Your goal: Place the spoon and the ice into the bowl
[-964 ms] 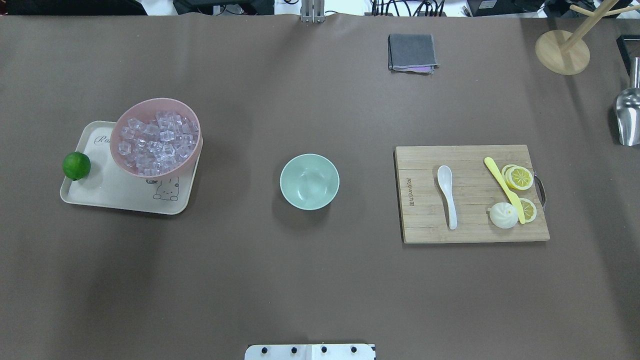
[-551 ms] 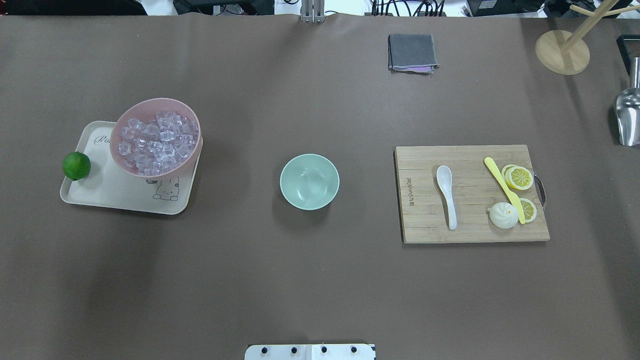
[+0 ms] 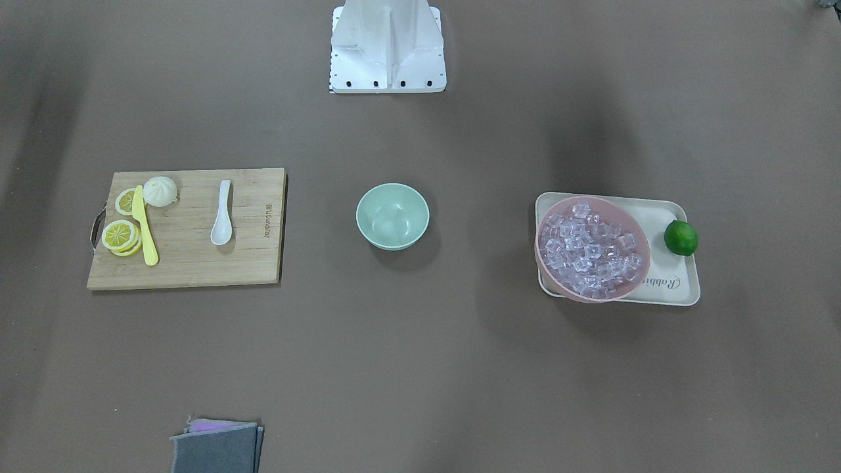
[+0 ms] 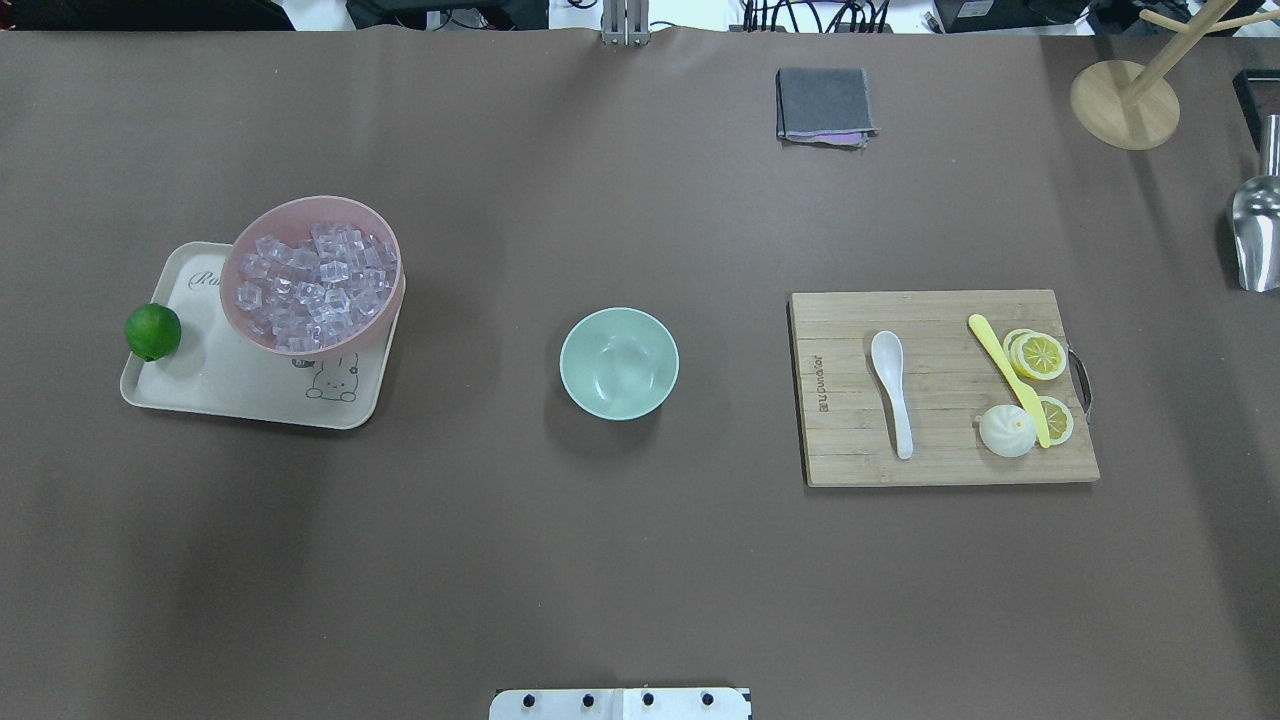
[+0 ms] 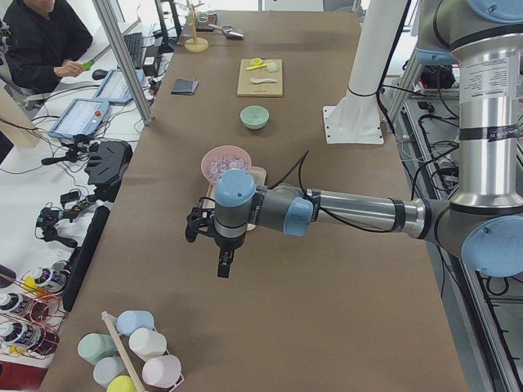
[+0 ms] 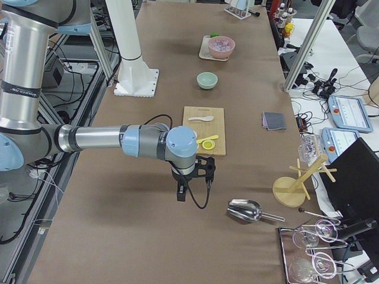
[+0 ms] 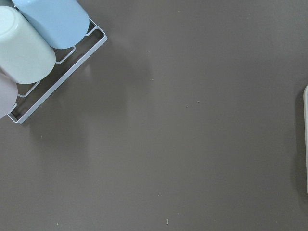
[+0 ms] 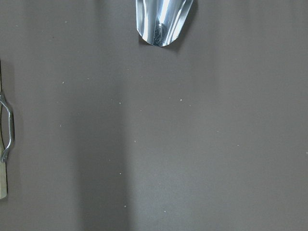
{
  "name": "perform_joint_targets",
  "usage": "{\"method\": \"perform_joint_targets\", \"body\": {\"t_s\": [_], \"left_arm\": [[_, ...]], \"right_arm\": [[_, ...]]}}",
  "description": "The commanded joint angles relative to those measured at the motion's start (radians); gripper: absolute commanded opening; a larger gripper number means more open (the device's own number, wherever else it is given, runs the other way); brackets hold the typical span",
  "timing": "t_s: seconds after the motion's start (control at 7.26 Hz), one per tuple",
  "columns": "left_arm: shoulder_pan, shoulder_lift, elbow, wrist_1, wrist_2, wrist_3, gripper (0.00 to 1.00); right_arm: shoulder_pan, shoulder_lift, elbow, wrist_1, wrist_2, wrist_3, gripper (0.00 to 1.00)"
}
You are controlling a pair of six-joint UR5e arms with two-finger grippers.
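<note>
The white spoon (image 4: 890, 385) lies on the wooden cutting board (image 4: 950, 460) at the right, scoop towards the far side. It also shows in the front view (image 3: 222, 223). The mint-green bowl (image 4: 619, 362) stands empty at the table's middle. The ice (image 4: 315, 285), many clear cubes, fills the pink bowl (image 4: 310, 203) on the left. Neither gripper shows in the overhead or front view. The left gripper (image 5: 210, 237) hovers over bare table beyond the pink bowl; the right gripper (image 6: 195, 173) hovers beyond the board. I cannot tell if either is open or shut.
The pink bowl sits on a beige tray (image 4: 230, 390) with a lime (image 4: 153, 331). A yellow knife (image 4: 1005, 372), lemon slices and a bun lie on the board. A metal scoop (image 4: 1257, 235) and a wooden stand (image 4: 1124, 103) are at the far right, a grey cloth near the far edge right of the middle.
The spoon's scoop has shifted very slightly to the left on the board. Nothing else has visibly moved.
</note>
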Motion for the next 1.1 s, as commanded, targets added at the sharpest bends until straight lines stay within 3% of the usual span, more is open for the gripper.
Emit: {"method": "perform_joint_targets", "body": {"t_s": [0.0, 0.96], "left_arm": [[0.000, -0.003, -0.006, 0.002, -0.002, -0.002, 0.98], [0.003, -0.028, -0.005, -0.002, -0.001, -0.005, 0.98]], "right_arm": [[0.000, 0.000, -0.001, -0.001, 0.001, 0.001, 1.00], [0.000, 0.000, -0.001, -0.001, 0.002, 0.003, 1.00]]}}
